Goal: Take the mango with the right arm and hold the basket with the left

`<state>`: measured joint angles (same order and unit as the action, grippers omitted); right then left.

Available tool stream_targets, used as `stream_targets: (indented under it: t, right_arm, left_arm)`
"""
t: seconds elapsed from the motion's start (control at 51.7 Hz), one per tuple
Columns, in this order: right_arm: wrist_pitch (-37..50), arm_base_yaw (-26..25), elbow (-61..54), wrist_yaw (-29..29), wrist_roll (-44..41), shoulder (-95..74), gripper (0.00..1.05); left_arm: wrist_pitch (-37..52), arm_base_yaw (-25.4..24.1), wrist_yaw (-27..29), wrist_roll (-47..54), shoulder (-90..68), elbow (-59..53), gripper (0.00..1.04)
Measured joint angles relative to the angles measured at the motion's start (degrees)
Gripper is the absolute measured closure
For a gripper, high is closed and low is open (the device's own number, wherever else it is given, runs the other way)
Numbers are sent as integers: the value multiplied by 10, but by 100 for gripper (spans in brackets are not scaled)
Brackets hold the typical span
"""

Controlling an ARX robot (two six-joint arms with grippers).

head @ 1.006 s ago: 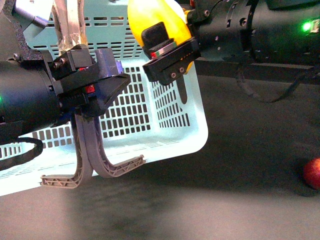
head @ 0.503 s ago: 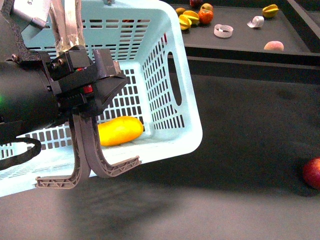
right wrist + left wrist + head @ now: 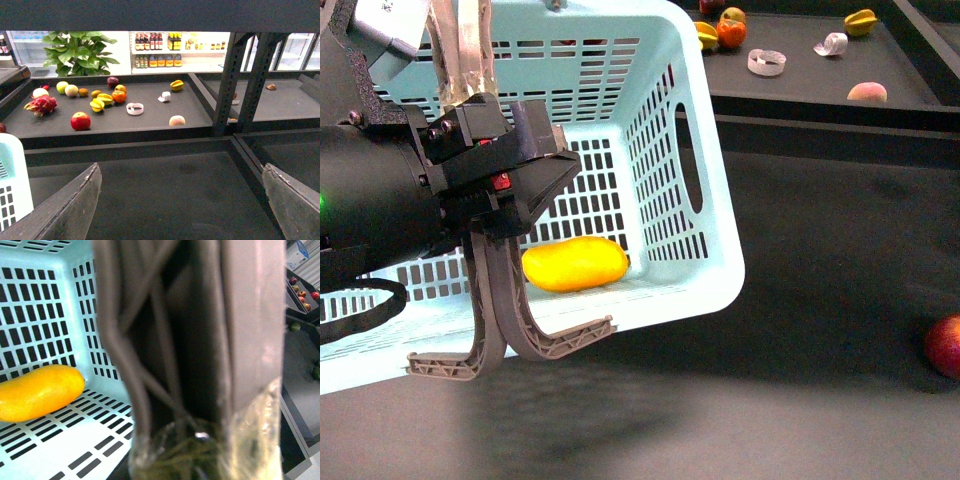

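Observation:
The yellow-orange mango (image 3: 575, 263) lies on the slotted floor of the light-blue basket (image 3: 705, 130), which hangs tilted. My left gripper (image 3: 505, 185) is shut on the basket's two grey-brown handles (image 3: 495, 300), one of them wrapped in clear tape (image 3: 460, 50). In the left wrist view the handles (image 3: 165, 340) fill the middle, and the mango (image 3: 37, 392) rests beside them on the basket floor (image 3: 75, 440). My right gripper (image 3: 182, 200) is out of the front view. It stands open over the dark surface, its fingers (image 3: 65, 210) far apart with nothing between them.
A red apple (image 3: 945, 345) sits on the dark surface at the right. Behind it, a raised shelf holds a starfruit (image 3: 861, 20), a peach (image 3: 867, 92) and a tape roll (image 3: 767, 62). Dark metal posts (image 3: 227, 80) stand beside that shelf. A basket corner (image 3: 12, 185) shows beside the right gripper.
Earlier the right gripper held the mango above the basket. It let go, the mango dropped into the basket, and the right arm left the front view. The basket shifted slightly.

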<state>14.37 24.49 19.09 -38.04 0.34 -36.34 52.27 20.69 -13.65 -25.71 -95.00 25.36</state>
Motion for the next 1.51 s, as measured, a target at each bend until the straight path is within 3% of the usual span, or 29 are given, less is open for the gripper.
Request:
stream_targets:
  t: [0.097, 0.174, 0.271, 0.619, 0.697, 0.755, 0.832, 1.335, 1.413, 1.51]
  right_arm:
    - [3, -2, -3, 17, 0, 0, 10]
    - [28, -41, -33, 148, -1, 29, 25]
    - [28, -84, -70, 227, -2, 70, 46]
    - [9, -162, -129, 301, -3, 148, 104]
    - [4, -171, -137, 309, -3, 160, 103]
    - [-6, -214, -145, 369, -3, 177, 103]
    - [-13, -240, -150, 375, -3, 192, 103]
    - [-42, -244, -188, 379, -3, 262, 103]
    - [-129, -244, -188, 381, -3, 330, 103]
    - [-140, -244, -188, 381, -3, 360, 103]
  left_arm:
    - [0, 1, 0, 0, 0, 0, 88]
    - [0, 0, 2, 0, 0, 0, 88]
    - [0, 0, 2, 0, 0, 0, 88]
    - [0, 0, 0, 0, 0, 0, 88]
    - [0, 0, 0, 0, 0, 0, 88]
    - [0, 0, 1, 0, 0, 0, 88]
    - [0, 0, 2, 0, 0, 0, 88]
    - [0, 0, 2, 0, 0, 0, 88]
    - [0, 0, 1, 0, 0, 0, 88]
    - [0, 0, 2, -1, 0, 0, 88]
